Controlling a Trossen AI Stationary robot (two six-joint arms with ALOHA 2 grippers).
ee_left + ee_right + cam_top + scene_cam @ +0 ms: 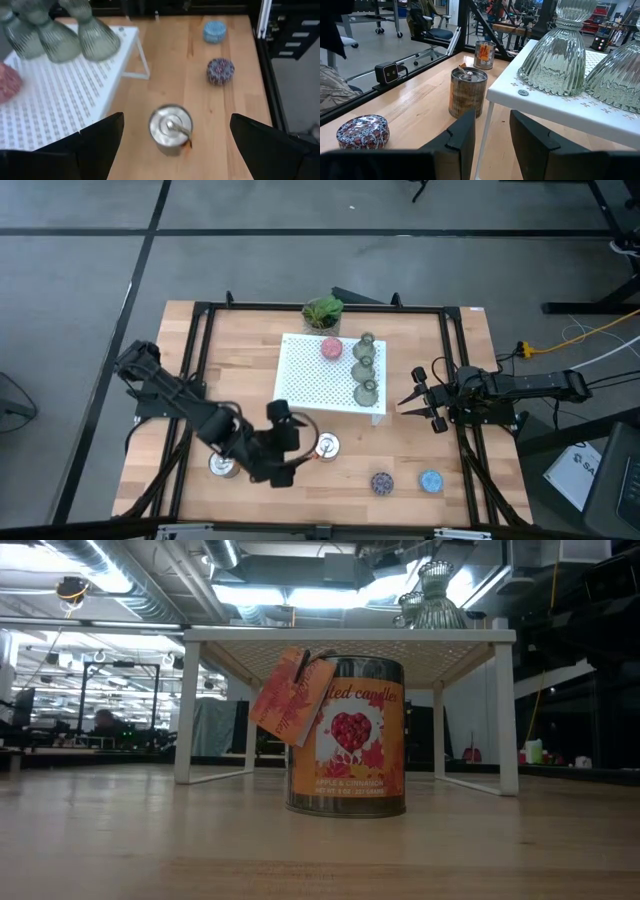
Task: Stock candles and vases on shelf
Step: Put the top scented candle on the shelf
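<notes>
The white shelf (318, 380) carries a pink candle (331, 348) and three olive-green vases (364, 364), each standing on its base. Four more candles stand on the wood. One silver tin (170, 129) stands in front of my left gripper (176, 120), whose fingers are open wide on either side of the line to it without touching it. The other tin (222, 465) is near the left arm. A dark blue-purple candle (382, 482) and a light blue one (431, 480) stand near the front edge. My right gripper (420, 402) waits open by the shelf's right side, holding nothing.
A leafy potted plant (322, 312) stands behind the shelf at the far edge. Black frame rails (462, 430) run along the table's sides. Bare wood (420, 445) lies between the shelf and the two front candles. The low view shows the labelled tin (346, 735) before the shelf's legs.
</notes>
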